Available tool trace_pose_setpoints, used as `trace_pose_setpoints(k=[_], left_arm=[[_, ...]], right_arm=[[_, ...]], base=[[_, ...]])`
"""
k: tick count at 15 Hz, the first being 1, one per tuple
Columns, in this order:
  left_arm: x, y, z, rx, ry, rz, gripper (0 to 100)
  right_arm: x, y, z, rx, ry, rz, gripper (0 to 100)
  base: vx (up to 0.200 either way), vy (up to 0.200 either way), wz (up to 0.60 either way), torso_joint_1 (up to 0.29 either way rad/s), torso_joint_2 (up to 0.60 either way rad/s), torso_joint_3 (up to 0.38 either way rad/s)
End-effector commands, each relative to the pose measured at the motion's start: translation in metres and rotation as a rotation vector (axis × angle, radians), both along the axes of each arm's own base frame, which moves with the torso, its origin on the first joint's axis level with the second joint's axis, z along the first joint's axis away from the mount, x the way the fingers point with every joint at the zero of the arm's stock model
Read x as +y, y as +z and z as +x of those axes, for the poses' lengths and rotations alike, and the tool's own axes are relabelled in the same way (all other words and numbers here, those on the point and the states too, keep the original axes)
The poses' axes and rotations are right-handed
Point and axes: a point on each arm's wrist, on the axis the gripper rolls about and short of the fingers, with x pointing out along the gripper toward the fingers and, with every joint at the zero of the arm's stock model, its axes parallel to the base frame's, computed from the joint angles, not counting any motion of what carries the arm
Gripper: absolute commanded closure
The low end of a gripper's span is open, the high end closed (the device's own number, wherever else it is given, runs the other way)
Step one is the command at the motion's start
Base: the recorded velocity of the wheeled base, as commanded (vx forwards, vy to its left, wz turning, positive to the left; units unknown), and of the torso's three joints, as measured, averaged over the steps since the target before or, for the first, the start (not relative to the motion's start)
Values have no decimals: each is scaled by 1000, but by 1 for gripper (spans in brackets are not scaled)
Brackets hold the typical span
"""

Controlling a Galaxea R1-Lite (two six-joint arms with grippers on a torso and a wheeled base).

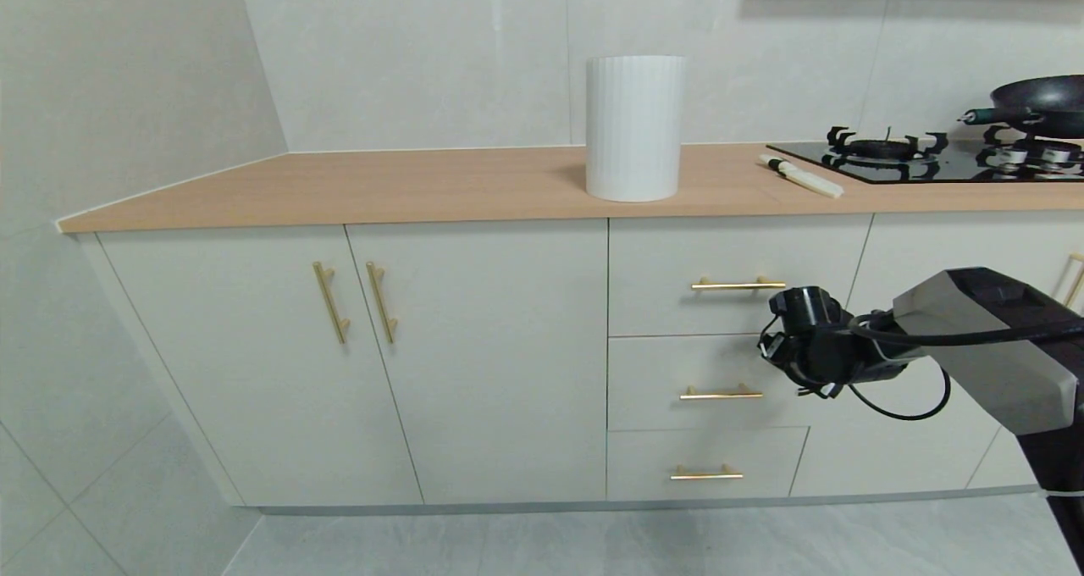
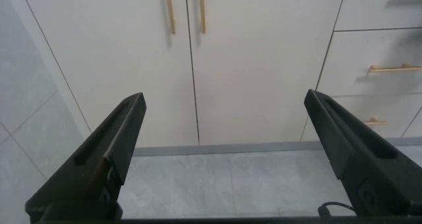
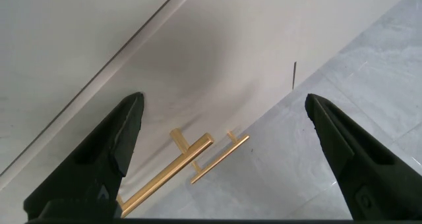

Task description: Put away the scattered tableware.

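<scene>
A white, light-handled utensil point(image 1: 800, 176) lies on the wooden countertop point(image 1: 406, 186) beside the hob. A tall white ribbed container point(image 1: 633, 127) stands upright mid-counter, to the utensil's left. My right gripper point(image 1: 769, 347) hangs below counter height, close to the drawer fronts between the top handle point(image 1: 737, 285) and the middle handle point(image 1: 721, 395). In the right wrist view the right gripper point(image 3: 224, 102) is open and holds nothing, with gold drawer handles point(image 3: 171, 171) just beyond it. My left gripper point(image 2: 225, 99) is open and holds nothing, low before the double cabinet doors point(image 2: 191, 59).
A black gas hob point(image 1: 931, 157) with a dark pan point(image 1: 1037, 102) takes up the counter's right end. Below are double doors point(image 1: 356, 301) and a stack of three drawers, the lowest handle point(image 1: 706, 475) near the grey tiled floor point(image 1: 593, 542). A tiled wall closes the left side.
</scene>
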Motion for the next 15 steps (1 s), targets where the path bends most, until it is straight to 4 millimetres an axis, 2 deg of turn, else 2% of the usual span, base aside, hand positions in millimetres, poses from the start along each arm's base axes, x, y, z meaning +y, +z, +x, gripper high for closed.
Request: trace_pose_setpoints(k=[1,10,15], left_arm=[[0,0,0,0,0,1,0],[0,0,0,0,0,1,0],[0,0,0,0,0,1,0]], right_arm=[[0,-1,2,-8,-4,2,0],[1,5,2,-22,-19,-12,0],[3,-4,6,-24,-31,-26,0]], base=[[0,0,0,0,0,0],[0,0,0,0,0,0],[0,0,0,0,0,0]])
